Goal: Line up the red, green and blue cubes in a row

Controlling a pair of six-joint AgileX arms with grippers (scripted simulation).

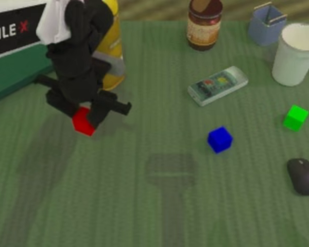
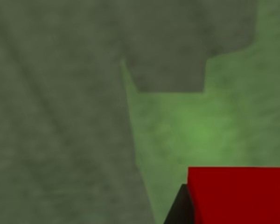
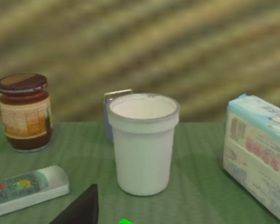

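The red cube (image 1: 82, 123) is at the table's left, between the fingers of my left gripper (image 1: 87, 116), which is shut on it. In the left wrist view the red cube (image 2: 238, 196) fills the corner, with a dark finger (image 2: 179, 211) pressed flat against its side. The blue cube (image 1: 219, 139) lies right of centre. Further right sits the green cube (image 1: 295, 117). My right arm is out of the top view. A dark part of my right gripper (image 3: 81, 211) shows in its wrist view, with a corner of the green cube (image 3: 124, 221) beside it.
A yellow can (image 1: 112, 46) and a green object (image 1: 13, 36) stand behind my left arm. At the back are a jar (image 1: 204, 23), a blue-grey holder (image 1: 267, 24) and a white cup (image 1: 297, 54). A remote (image 1: 218, 85) and a black mouse (image 1: 301, 176) lie near the cubes. A box (image 3: 259, 149) stands beside the cup.
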